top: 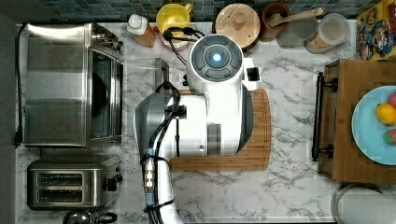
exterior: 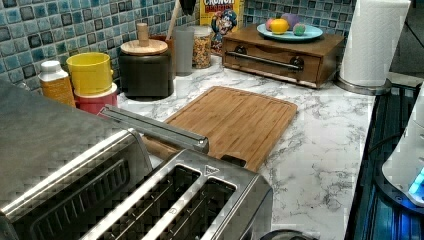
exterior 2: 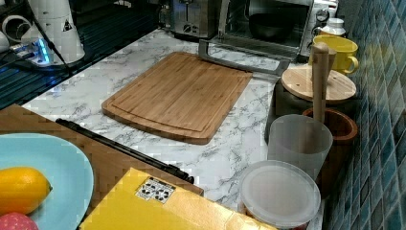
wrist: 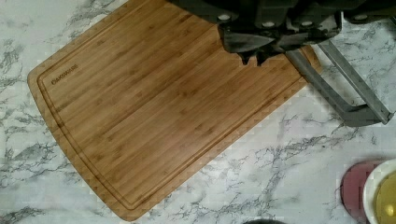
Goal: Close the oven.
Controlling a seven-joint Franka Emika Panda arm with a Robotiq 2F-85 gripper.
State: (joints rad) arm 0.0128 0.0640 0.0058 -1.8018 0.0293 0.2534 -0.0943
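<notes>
The toaster oven stands at the marble bench's edge on the top view's left, a two-slot toaster just beside it. Its glass door hangs fully open and flat — the bar handle reaches toward the bamboo cutting board mid-bench. The gripper hovers above the board's corner near that handle, its fingers close together — holding nothing.

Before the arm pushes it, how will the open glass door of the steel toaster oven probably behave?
The glass door of the steel toaster oven lies folded down flat, so it would likely swing up on a hinge, not slide. Its metal bar handle looks rigid, and probably smooth and slippery. Glass suggests pushing gently.
</notes>
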